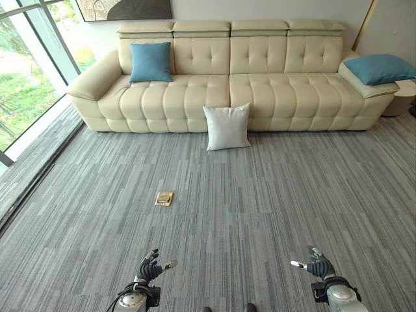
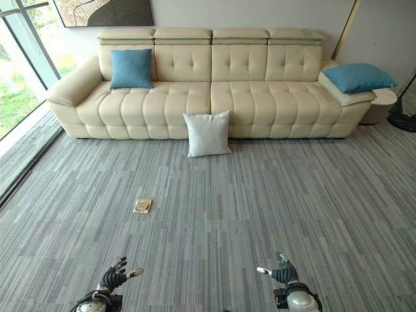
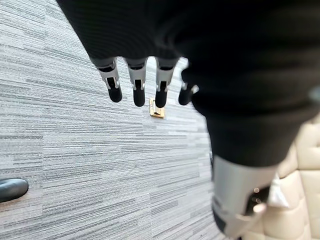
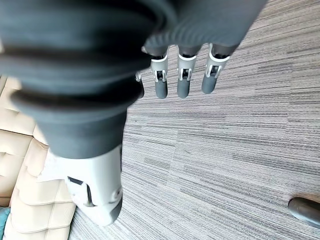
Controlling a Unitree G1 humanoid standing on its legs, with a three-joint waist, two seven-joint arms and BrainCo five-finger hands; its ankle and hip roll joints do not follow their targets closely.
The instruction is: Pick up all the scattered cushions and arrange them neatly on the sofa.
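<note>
Grey striped carpet [image 1: 273, 195] runs from the robot's position to a long cream sofa [image 1: 260, 91] set against the far wall, with a tall window [image 1: 26, 78] on the left side.

One white cushion [image 1: 227, 127] stands upright on the carpet, leaning against the sofa's front edge near its middle; it is the only cushion on the floor and so, in my judgement, the first item to collect. A blue cushion [image 1: 150, 62] is propped against the backrest at the left end, apparently already in order. A second blue cushion [image 1: 379, 68] lies flat on the right armrest rather than on the seat, and probably needs resetting.

A small brass floor plate [image 1: 164, 198] sits in the carpet between robot and sofa, well apart from the cushions.

Left hand [image 1: 151, 268] and right hand [image 1: 319, 264] are low in front, near the robot, fingers extended and relaxed, holding nothing, well short of any cushion. An approach appears necessary before any grasp.
</note>
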